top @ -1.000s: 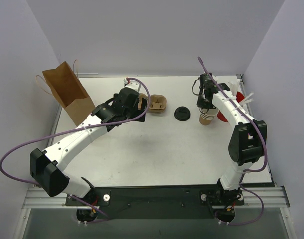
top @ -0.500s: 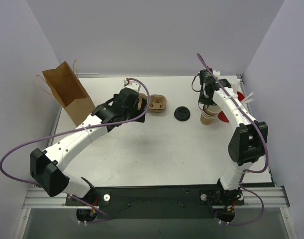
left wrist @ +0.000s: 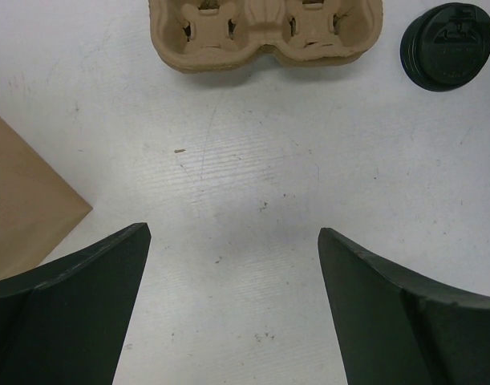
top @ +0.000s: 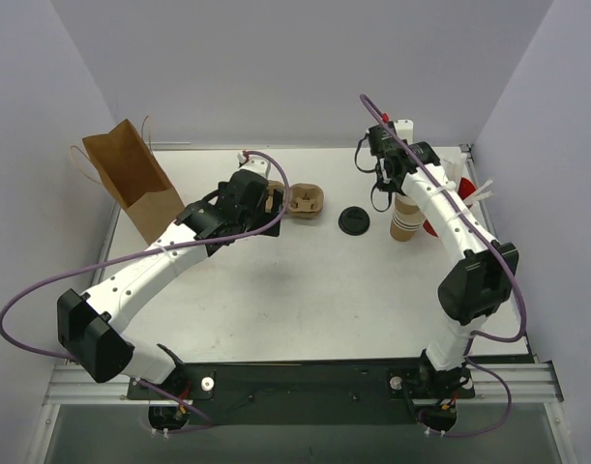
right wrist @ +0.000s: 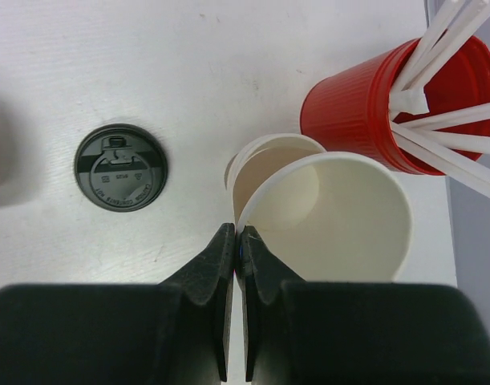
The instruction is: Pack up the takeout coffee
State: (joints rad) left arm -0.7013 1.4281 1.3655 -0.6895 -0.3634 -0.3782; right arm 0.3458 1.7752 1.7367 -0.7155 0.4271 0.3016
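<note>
**Paper cup in the grip, lid and bag yet to come**

White table (top: 305, 290), near side: nothing has been packed so far. The left gripper (left wrist: 231, 233) hangs over bare tabletop left of centre, its jaws wide apart and holding nothing.

Just beyond it lies a moulded cup carrier (left wrist: 265, 32), both of its visible pockets without a cup. To the right of the carrier the black lid (right wrist: 121, 167) sits flat on the table by itself, apart from every cup.

Right of the lid stands the stack of cups (right wrist: 265, 172). The right gripper (right wrist: 237, 233) has its jaws together on the near rim of a single cup (right wrist: 349, 216), pinching the paper wall between them. In the wrist view this cup sits above the stack and a little to its right, so it looks to be free of the stack or nearly so. Beside it, further right, is a red cup (right wrist: 357, 112) full of white sticks (right wrist: 445, 32).

At the far left a brown paper bag (top: 131, 179) stands with its mouth open, well apart from both grippers.

By the look of things the job is at an early stage: the cup has no lid on it, has not been set in the carrier, and nothing has reached the bag.
</note>
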